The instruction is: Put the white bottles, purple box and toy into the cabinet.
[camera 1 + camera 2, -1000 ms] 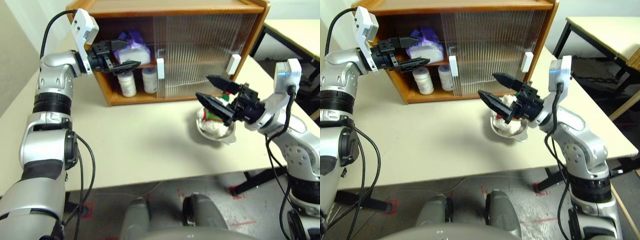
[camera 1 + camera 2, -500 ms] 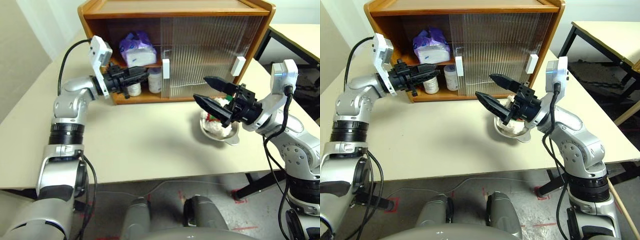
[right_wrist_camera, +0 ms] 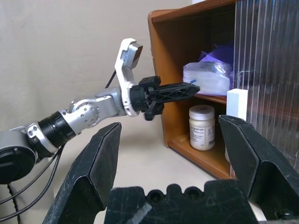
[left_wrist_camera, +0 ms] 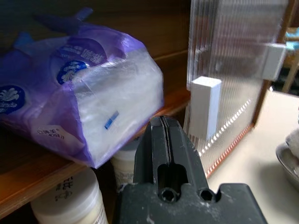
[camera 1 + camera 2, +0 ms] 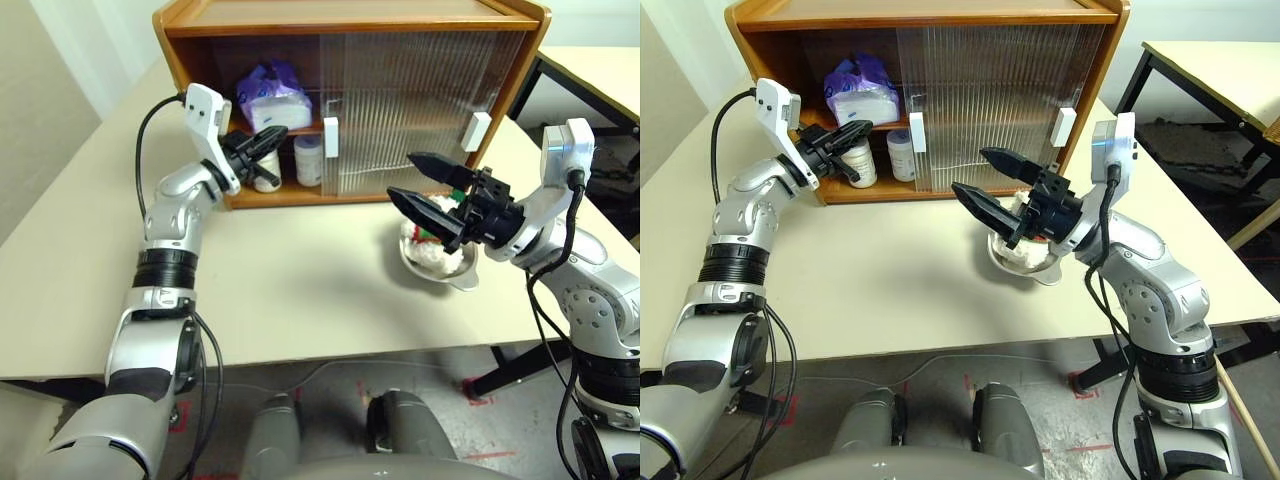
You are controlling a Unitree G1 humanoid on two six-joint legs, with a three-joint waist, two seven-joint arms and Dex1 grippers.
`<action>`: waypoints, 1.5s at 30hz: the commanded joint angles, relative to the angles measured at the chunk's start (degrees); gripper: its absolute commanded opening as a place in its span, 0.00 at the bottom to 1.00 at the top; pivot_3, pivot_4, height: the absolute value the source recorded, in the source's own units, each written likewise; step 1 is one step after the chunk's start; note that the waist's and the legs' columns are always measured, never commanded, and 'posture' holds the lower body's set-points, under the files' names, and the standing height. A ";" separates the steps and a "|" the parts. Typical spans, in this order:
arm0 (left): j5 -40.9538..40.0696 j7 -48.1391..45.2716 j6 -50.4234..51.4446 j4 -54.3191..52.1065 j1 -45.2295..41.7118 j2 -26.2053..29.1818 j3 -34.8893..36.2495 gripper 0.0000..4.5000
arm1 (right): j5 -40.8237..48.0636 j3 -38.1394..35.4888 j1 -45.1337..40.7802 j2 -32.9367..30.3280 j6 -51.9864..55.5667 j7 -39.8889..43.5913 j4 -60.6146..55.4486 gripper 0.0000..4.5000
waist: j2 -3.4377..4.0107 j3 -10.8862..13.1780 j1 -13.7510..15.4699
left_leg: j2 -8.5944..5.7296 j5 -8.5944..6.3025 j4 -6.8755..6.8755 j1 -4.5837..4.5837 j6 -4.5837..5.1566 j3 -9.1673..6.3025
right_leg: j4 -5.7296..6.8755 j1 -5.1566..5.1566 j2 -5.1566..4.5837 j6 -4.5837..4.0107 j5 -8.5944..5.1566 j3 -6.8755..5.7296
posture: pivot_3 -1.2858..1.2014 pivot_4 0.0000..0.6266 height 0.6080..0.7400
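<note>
Fingers of the left gripper (image 5: 270, 136) are pressed together with nothing between them, their tips at the open left section of the cabinet (image 5: 350, 20), just in front of the shelf edge. The purple box (image 5: 270, 97) lies on the inner shelf directly behind those tips; in the left wrist view it sits just above and beside the closed fingers (image 4: 166, 144), not touching them as far as can be seen. Two white bottles stand upright on the cabinet floor under the shelf: one (image 5: 266, 172) just below the left gripper, the other (image 5: 309, 160) beside it, next to the edge of the sliding door (image 5: 420, 100). The ribbed door covers the middle and right of the cabinet, with one white handle (image 5: 330, 138) at its left edge and another (image 5: 471, 131) further right.

The right gripper (image 5: 418, 185) hangs above the table (image 5: 300, 290) with its jaws spread wide and empty, pointing toward the cabinet. Behind and under it stands a steel bowl (image 5: 440, 270) on the table, outside the cabinet, holding the toy (image 5: 432, 250); its white fluff and a patch of red and green show past the gripper. The bowl stands near the right end of the cabinet, apart from it.
</note>
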 commanded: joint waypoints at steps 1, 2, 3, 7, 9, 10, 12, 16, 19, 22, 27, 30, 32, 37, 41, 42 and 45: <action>1.25 3.93 -2.74 3.68 -1.49 -0.83 0.74 0.00 | -0.26 0.50 0.66 0.04 0.02 0.14 -0.28 1.00 | 0.00 0.00 -0.04 | 0.00 0.00 0.00 0.00 0.00 0.00 | 0.00 0.00 0.00 0.00 0.00 0.00 | 0.49 0.00 1.00; 1.33 4.94 -3.52 4.44 -1.83 -1.19 0.91 0.00 | -0.27 0.56 0.76 0.09 0.02 0.08 -0.40 1.00 | 0.00 0.00 -0.05 | 0.00 0.00 0.00 0.00 0.00 0.00 | 0.00 0.00 0.00 0.00 0.00 0.00 | 0.49 0.00 1.00; 1.32 5.49 -4.10 4.95 -2.06 -1.38 0.96 0.00 | -0.25 0.59 0.79 0.11 0.04 0.01 -0.49 1.00 | 0.00 0.00 -0.06 | 0.00 0.00 0.00 0.00 0.00 0.00 | 0.00 0.00 0.00 0.00 0.00 0.00 | 0.49 0.00 1.00; 3.36 9.73 -6.19 7.74 -2.83 -1.83 0.41 0.00 | -0.11 0.60 0.69 0.08 0.13 -0.28 -0.66 1.00 | -0.01 0.00 -0.03 | 0.00 0.00 0.00 -0.02 0.00 0.00 | -0.03 0.00 0.00 0.00 0.00 -0.01 | 0.48 0.00 1.00; 4.15 12.12 -7.20 8.88 -3.33 -2.22 0.56 0.00 | -0.04 0.57 0.67 0.06 0.16 -0.41 -0.73 1.00 | -0.01 0.00 -0.05 | 0.00 0.00 0.00 -0.02 0.00 0.00 | -0.04 0.00 0.00 0.01 0.00 -0.01 | 0.48 0.00 1.00; 4.20 13.48 -7.45 9.42 -3.74 -2.61 0.88 0.00 | -0.02 0.57 0.66 0.06 0.19 -0.49 -0.80 1.00 | -0.01 0.00 -0.05 | 0.00 0.00 0.00 -0.02 -0.01 0.00 | -0.04 0.00 0.00 0.00 0.00 -0.02 | 0.48 0.00 1.00; 4.00 15.48 -7.62 10.37 -4.55 -3.30 1.35 0.00 | 0.03 0.62 0.62 0.10 0.29 -0.70 -0.96 1.00 | -0.01 0.00 -0.02 | 0.00 0.00 0.00 -0.03 -0.01 -0.01 | -0.04 0.00 -0.01 0.01 0.00 -0.02 | 0.48 0.00 1.00; 4.29 17.94 -9.11 12.28 -5.67 -4.14 1.51 0.00 | 0.16 0.65 0.53 0.13 0.47 -1.14 -1.27 1.00 | -0.02 -0.01 -0.03 | 0.00 -0.01 0.00 -0.03 -0.01 -0.01 | -0.05 0.00 -0.02 0.02 0.01 -0.04 | 0.48 0.00 1.00; 4.29 18.39 -9.72 12.99 -6.01 -4.62 1.24 0.00 | 0.37 0.51 0.38 -0.03 0.64 -1.39 -1.36 1.00 | -0.02 -0.01 -0.05 | 0.00 -0.01 -0.01 -0.04 -0.01 -0.01 | -0.07 0.00 -0.02 0.01 0.01 -0.04 | 0.48 0.00 1.00; 3.53 16.21 -9.66 11.93 -5.54 -5.04 0.75 0.00 | 0.45 0.34 0.25 -0.23 0.76 -1.48 -1.31 1.00 | -0.02 -0.01 -0.05 | 0.00 -0.01 -0.02 -0.04 -0.02 -0.01 | -0.09 0.00 -0.01 0.01 0.01 -0.05 | 0.48 0.00 1.00; 1.68 9.72 -7.67 5.42 -2.64 -4.81 -0.40 0.00 | 0.23 0.40 0.06 -0.26 0.53 -1.21 -0.88 1.00 | -0.02 0.00 -0.11 | 0.00 -0.02 -0.03 -0.06 -0.02 -0.01 | -0.11 -0.01 -0.02 0.00 0.00 -0.06 | 0.48 0.00 1.00; -1.86 3.83 -1.88 -4.50 1.39 -3.88 -1.50 0.00 | 0.11 0.37 -0.12 -0.35 0.37 -0.89 -0.45 1.00 | -0.02 0.00 -0.27 | 0.00 -0.02 -0.08 -0.05 -0.03 0.00 | -0.14 -0.02 -0.02 -0.01 -0.01 -0.05 | 0.48 0.00 1.00; -4.95 -0.17 2.87 -12.02 4.32 -2.95 -2.34 0.00 | 0.06 0.34 -0.19 -0.43 0.27 -0.63 -0.14 1.00 | -0.02 0.00 -0.32 | 0.00 -0.02 -0.11 -0.05 -0.03 -0.01 | -0.14 -0.02 -0.01 -0.04 -0.03 -0.05 | 0.49 0.00 1.00; -5.12 -0.54 8.15 -23.26 8.81 -2.15 -5.12 0.00 | -0.14 0.64 -0.64 -0.21 0.08 -0.24 0.55 1.00 | -0.01 0.00 -0.06 | 0.00 -0.02 -0.13 -0.04 -0.03 -0.01 | -0.13 -0.03 0.01 -0.05 -0.04 -0.04 | 0.49 0.00 1.00; -3.80 2.07 7.98 -24.33 9.54 -6.07 -7.92 0.00 | -0.50 0.92 -1.17 0.16 -0.06 -0.45 1.07 1.00 | -0.01 0.00 0.28 | -0.01 -0.02 -0.04 -0.04 -0.03 -0.02 | -0.14 0.02 -0.03 -0.04 -0.03 -0.05 | 0.49 0.00 1.00; -3.01 2.45 7.04 -24.04 9.68 -7.35 -9.04 0.00 | -0.60 0.83 -1.05 0.23 -0.13 -0.66 1.00 1.00 | -0.01 -0.01 0.28 | -0.02 -0.02 -0.03 -0.05 -0.03 -0.03 | -0.18 0.06 -0.04 -0.05 -0.03 -0.05 | 0.49 0.00 1.00; -0.88 3.66 4.94 -23.79 10.38 -9.95 -11.50 0.00 | -0.44 0.42 -0.43 0.28 0.09 -1.26 0.25 1.00 | -0.01 0.00 0.10 | -0.04 -0.02 -0.02 -0.06 -0.03 -0.02 | -0.34 0.09 -0.05 -0.14 -0.09 -0.04 | 0.49 0.00 1.00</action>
